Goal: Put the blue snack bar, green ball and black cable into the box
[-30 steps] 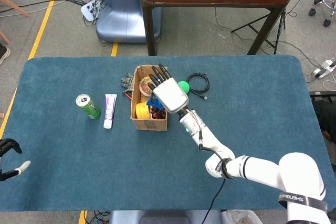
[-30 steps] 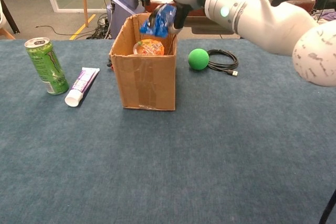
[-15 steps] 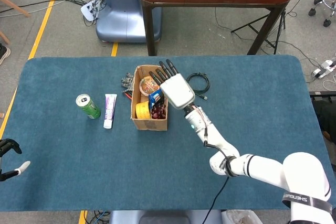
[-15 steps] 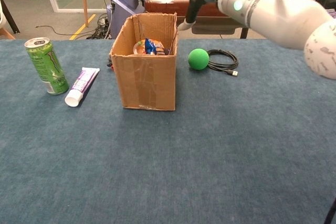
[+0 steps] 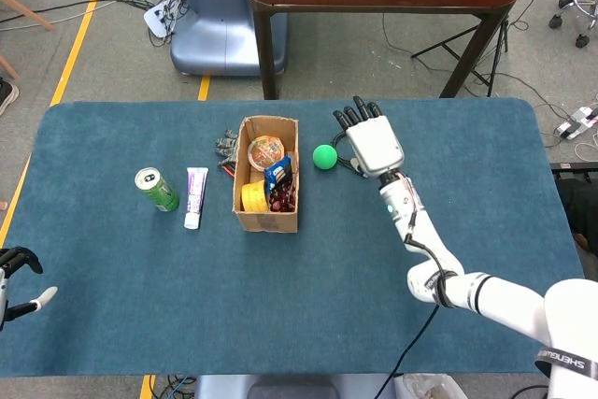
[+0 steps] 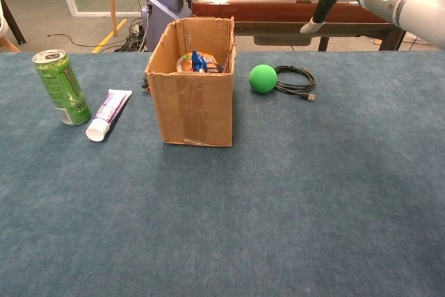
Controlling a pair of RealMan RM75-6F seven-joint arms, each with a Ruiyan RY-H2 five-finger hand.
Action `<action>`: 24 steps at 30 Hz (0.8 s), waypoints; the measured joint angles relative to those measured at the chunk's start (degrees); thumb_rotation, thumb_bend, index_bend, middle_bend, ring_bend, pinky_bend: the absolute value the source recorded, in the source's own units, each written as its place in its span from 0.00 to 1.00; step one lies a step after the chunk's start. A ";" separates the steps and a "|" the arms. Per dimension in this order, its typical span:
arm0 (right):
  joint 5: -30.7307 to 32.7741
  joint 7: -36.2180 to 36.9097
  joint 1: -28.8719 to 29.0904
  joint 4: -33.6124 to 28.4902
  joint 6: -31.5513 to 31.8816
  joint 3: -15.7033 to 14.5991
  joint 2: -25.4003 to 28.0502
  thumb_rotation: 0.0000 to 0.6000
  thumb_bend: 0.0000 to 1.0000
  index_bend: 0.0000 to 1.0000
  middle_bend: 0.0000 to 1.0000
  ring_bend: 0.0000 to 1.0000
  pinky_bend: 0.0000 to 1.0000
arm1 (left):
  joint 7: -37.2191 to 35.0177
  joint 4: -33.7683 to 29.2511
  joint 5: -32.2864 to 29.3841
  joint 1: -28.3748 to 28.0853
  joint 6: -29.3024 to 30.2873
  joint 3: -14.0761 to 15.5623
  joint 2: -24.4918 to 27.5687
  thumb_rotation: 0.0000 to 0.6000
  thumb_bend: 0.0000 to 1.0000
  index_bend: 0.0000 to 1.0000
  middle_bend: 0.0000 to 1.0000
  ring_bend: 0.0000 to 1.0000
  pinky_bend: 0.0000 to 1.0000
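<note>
My right hand (image 5: 372,142) empty, fingers spread, above black cable (image 6: 295,79). Blue snack bar (image 5: 277,173) boxed; green ball (image 5: 324,156) beside hand, outstanding.

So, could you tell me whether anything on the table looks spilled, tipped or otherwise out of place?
Nothing stands out. The box stands upright with the snack bar inside; the can is upright, the tube lies flat beside it. The ball and cable sit on the table, and the right hand hangs above the cable.

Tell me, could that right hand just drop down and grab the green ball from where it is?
No, it must move left first. The right hand hovers open, above the black cable, beside the green ball, with nothing covering the ball.
</note>
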 measured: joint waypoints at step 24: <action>15.41 -3.26 5.12 18.44 -15.40 -1.06 -10.33 1.00 0.83 0.29 1.00 1.00 1.00 | -1.37 -0.33 -0.27 0.32 0.42 -0.19 0.55 1.00 0.08 0.57 0.46 0.37 0.68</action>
